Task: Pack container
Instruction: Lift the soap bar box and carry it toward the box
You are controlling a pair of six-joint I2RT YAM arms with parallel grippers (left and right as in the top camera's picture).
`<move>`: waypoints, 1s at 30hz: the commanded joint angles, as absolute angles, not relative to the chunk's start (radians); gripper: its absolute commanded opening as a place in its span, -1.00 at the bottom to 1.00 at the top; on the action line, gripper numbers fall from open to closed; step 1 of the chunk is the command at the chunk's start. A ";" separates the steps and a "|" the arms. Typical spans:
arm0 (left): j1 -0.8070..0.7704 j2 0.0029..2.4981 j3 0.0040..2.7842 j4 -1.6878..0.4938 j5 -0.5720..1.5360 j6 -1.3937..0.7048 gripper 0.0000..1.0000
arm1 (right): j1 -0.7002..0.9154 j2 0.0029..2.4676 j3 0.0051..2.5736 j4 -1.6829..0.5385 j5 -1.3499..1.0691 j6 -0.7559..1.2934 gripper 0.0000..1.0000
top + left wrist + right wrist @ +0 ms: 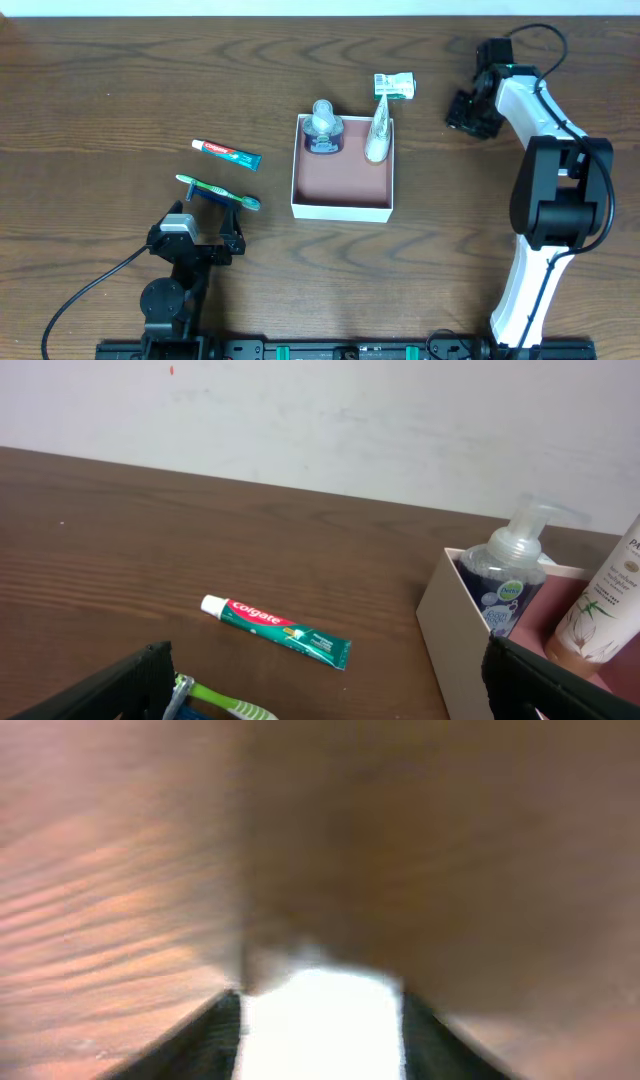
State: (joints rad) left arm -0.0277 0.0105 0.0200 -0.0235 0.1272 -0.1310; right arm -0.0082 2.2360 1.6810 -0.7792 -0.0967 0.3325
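The container (341, 207) is a shallow square box with white walls and a pink-brown inside, at the table's middle; its left wall shows in the left wrist view (452, 630). A clear pump bottle (323, 128) (510, 575) and a white tube (378, 135) (605, 605) stand at its far side. A green toothpaste tube (226, 152) (275, 630) and a green toothbrush (218, 190) (220, 703) lie to its left. My left gripper (200, 228) (325, 695) is open just in front of the toothbrush. My right gripper (468, 110) (320, 1040) is at the far right, with a blurred white object (320, 1020) between its fingers.
A small white and green packet (394, 86) lies on the table just beyond the container's far right corner. The table's far edge runs close behind the right gripper. A cable trails from the left gripper at the front left.
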 commanded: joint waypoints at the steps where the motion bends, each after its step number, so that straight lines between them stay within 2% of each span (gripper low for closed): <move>1: -0.023 0.005 0.004 -0.059 0.139 -0.133 0.96 | 0.040 2.233 1.690 -0.732 -0.251 0.086 0.40; 6: -0.023 0.005 0.004 -0.059 0.139 -0.133 0.96 | 0.095 2.233 1.720 -0.650 -0.249 -0.059 0.84; 10: -0.023 0.005 0.004 -0.059 0.139 -0.133 0.96 | 0.127 2.233 1.732 -0.566 -0.216 -0.061 0.99; 21: -0.023 0.005 0.004 -0.059 0.139 -0.133 0.96 | 0.174 2.239 1.735 -0.258 -0.140 0.007 0.98; 30: -0.023 0.005 0.004 -0.059 0.139 -0.133 0.96 | 0.176 2.295 1.735 -0.170 -0.124 0.056 0.98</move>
